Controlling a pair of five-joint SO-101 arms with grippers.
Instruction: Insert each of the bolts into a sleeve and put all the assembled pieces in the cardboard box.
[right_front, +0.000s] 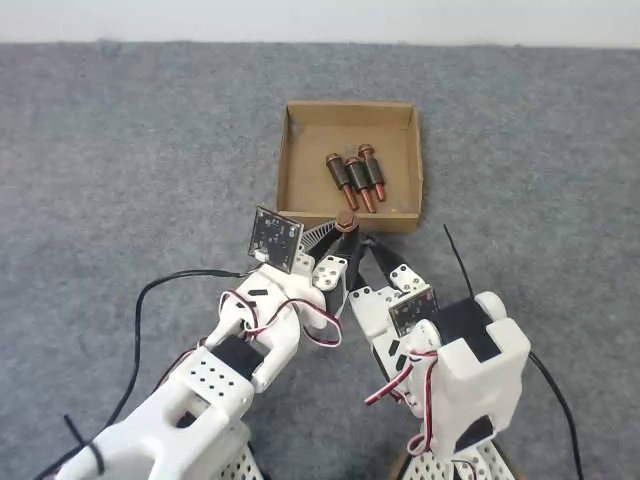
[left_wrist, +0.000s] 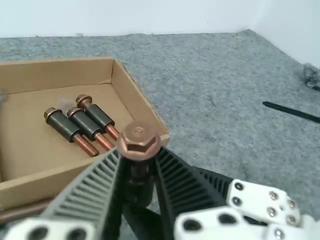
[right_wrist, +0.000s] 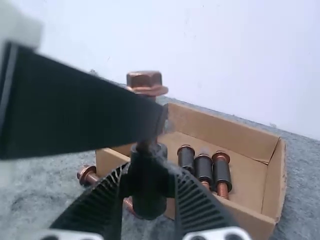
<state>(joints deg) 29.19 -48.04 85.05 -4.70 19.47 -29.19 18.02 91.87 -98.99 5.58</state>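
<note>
left tool (left_wrist: 137, 157) clenches the bolt (left_wrist: 137, 139), right tool (right_wrist: 150, 175) grasps the sleeve (right_wrist: 148, 196), both upright for mating. held just beside the cardboard box (right_front: 350, 104), probably to shorten the drop-off.

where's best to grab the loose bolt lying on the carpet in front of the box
Probably the shank of the loose bolt, just behind its flanged head, coming from above with fingers across its length. It lies flat on the carpet close along the cardboard box's front wall, so a side approach would likely hit that wall.
</note>
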